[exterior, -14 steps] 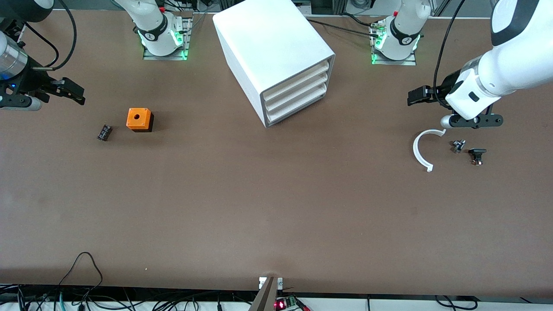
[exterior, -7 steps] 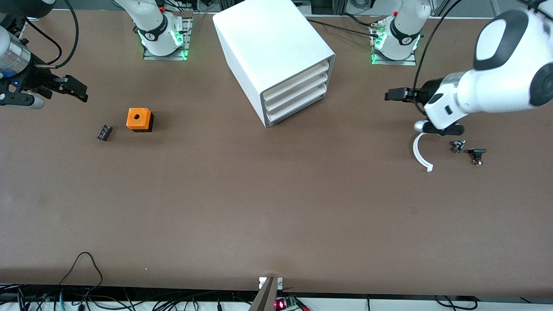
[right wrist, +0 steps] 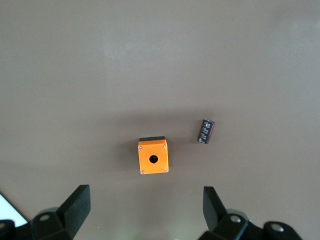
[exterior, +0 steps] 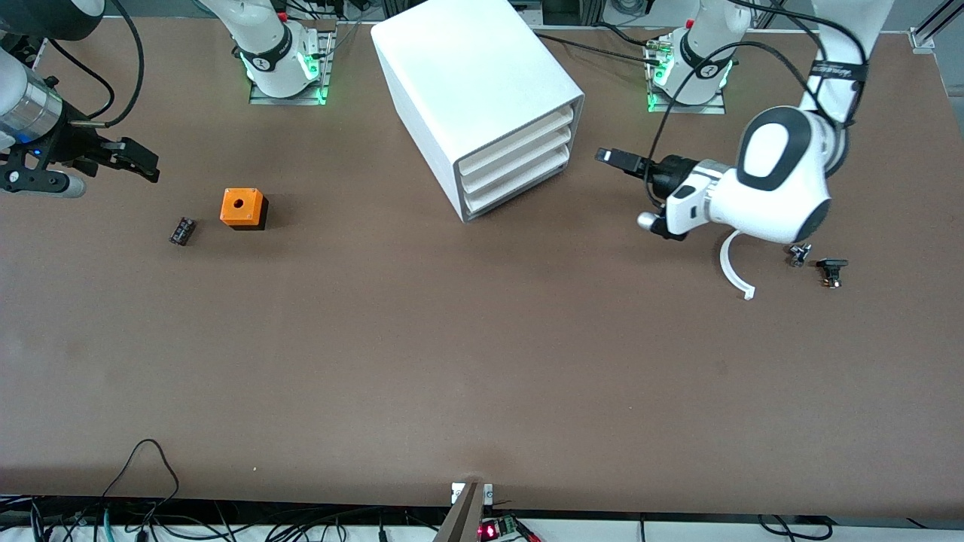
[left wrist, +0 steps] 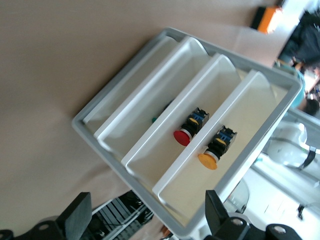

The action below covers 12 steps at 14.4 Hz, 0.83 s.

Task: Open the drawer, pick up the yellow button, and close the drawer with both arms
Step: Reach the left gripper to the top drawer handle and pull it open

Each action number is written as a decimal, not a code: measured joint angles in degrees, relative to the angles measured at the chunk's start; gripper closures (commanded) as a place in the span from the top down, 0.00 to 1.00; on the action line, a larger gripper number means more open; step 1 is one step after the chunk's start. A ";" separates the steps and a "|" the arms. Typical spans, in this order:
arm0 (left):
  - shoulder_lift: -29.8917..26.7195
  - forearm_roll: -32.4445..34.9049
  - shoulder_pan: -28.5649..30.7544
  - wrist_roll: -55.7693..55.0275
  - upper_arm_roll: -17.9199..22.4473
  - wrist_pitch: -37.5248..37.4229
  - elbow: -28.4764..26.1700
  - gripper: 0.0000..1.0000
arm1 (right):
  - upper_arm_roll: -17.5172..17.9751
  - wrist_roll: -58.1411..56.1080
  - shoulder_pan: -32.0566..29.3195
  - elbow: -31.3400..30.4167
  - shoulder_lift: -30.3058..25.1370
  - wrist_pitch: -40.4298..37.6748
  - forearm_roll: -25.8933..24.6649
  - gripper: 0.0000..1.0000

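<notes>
The white cabinet [exterior: 467,68] stands at the table's back middle, its three drawers pushed in. The uppermost drawer [exterior: 520,134] shows in the left wrist view [left wrist: 250,107], seen into from its front. The button [left wrist: 216,150], black with an orange cap, lies inside it; the front view does not show it. My left gripper [exterior: 611,159] is open and empty, in the air in front of the drawers, pointing at them; its fingertips [left wrist: 77,212] stand wide apart. My right gripper [exterior: 139,164] is open and empty at the right arm's end, over the table by the orange cube; its fingers [right wrist: 75,200] are spread.
An orange cube with a hole [exterior: 242,208] and a small black ribbed block [exterior: 181,230] lie at the right arm's end. A white curved strip [exterior: 729,263] and two small black parts [exterior: 831,271] lie under the left arm. A red-capped button [left wrist: 184,135] lies in the middle drawer.
The left arm has swung from over the white curved strip toward the cabinet; its gripper now points at the drawer fronts. The right gripper has shifted slightly. The drawers have not moved.
</notes>
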 measured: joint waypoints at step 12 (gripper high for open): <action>0.27 -11.14 -0.17 8.75 -13.18 12.48 -9.55 0.16 | 1.13 -3.65 3.12 12.30 11.92 -1.20 1.05 1.00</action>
